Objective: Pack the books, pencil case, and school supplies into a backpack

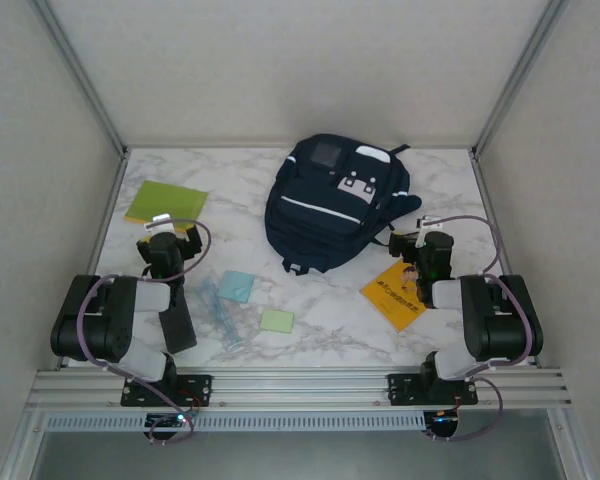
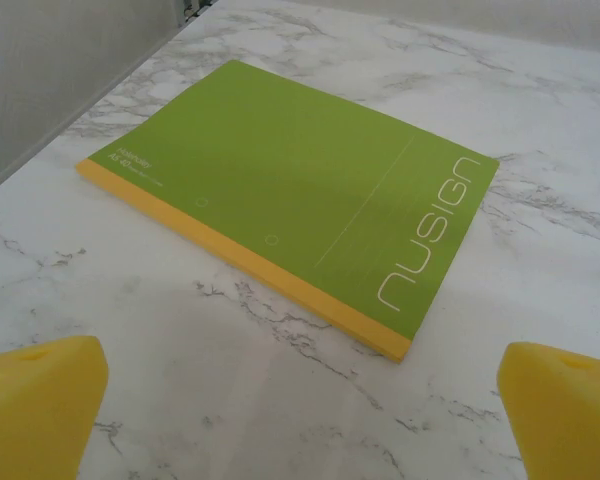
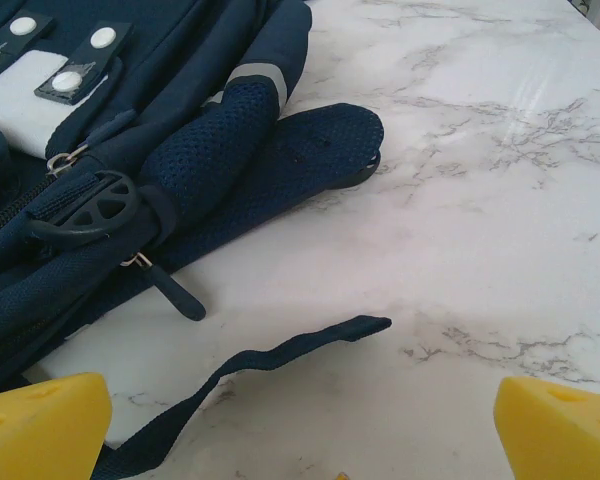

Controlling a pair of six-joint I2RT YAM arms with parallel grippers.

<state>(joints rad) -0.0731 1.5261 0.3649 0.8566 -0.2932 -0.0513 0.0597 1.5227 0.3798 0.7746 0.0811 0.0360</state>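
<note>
The navy backpack (image 1: 335, 205) lies flat at the back middle of the table, its mesh straps (image 3: 280, 160) toward the right. A yellow-green book (image 1: 165, 202) (image 2: 290, 180) lies back left, just beyond my open left gripper (image 1: 170, 232) (image 2: 300, 420). An orange-yellow book (image 1: 392, 293) lies front right, partly under my right arm. My right gripper (image 1: 420, 240) (image 3: 300, 430) is open over bare table beside a loose strap end (image 3: 280, 350). A light-blue pad (image 1: 236, 286), a pale-green pad (image 1: 276, 320) and translucent sticks (image 1: 215, 312) lie front middle. The black pencil case (image 1: 177, 322) lies by the left arm.
The marble table (image 1: 450, 190) is enclosed by pale walls with metal corner posts (image 1: 80, 75). Bare tabletop lies to the right of the backpack and between the pads and the orange-yellow book. A zipper pull (image 3: 175, 295) hangs from the backpack's side.
</note>
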